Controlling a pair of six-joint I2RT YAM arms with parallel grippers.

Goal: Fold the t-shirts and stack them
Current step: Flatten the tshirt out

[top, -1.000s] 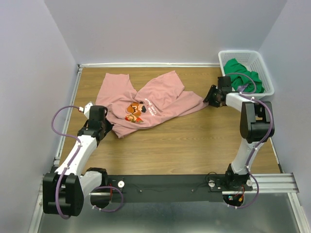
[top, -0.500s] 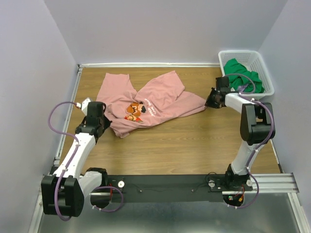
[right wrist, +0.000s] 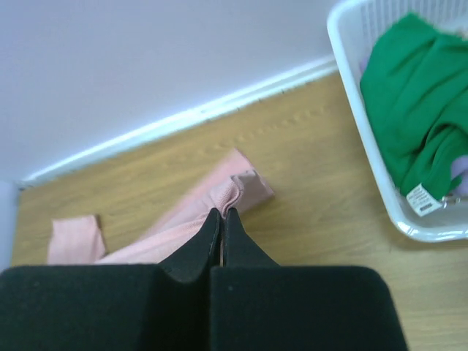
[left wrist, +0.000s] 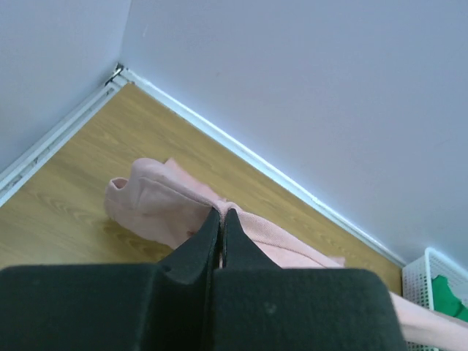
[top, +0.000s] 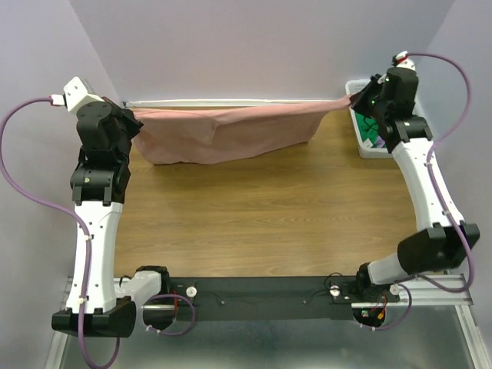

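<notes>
- Left gripper point(top: 134, 123), high over the far-left corner of the table point(top: 269, 215), is clenched on one end of the dusty-pink t-shirt point(top: 223, 132). From overhead, the cloth simply vanishes into the black jaws.
- Its wrist camera gives the close-up the overhead view lacks: both fingers are pressed together with a thin pink fold pinched at the tips. More of the shirt is bunched low over the wood near the corner of the walls.
- Only the overhead view shows the whole span. The pink tee is pulled in a taut line along the back wall between the two arms. Its body hangs like a curtain down toward the table's far side, and whether the lower edge touches the wood cannot be told.
- The right gripper point(top: 355, 100), high at the far right beside the white lattice basket point(top: 361, 144), is clamped on the shirt's other end. Its wrist view shows the shut fingers biting a pink fold, with loose pink cloth below over the wood.
- The bright green t-shirt point(right wrist: 409, 95) lies heaped in the basket. Overhead, the right arm hides most of it. The right wrist view shows it plainly, with a white label at its edge.
</notes>
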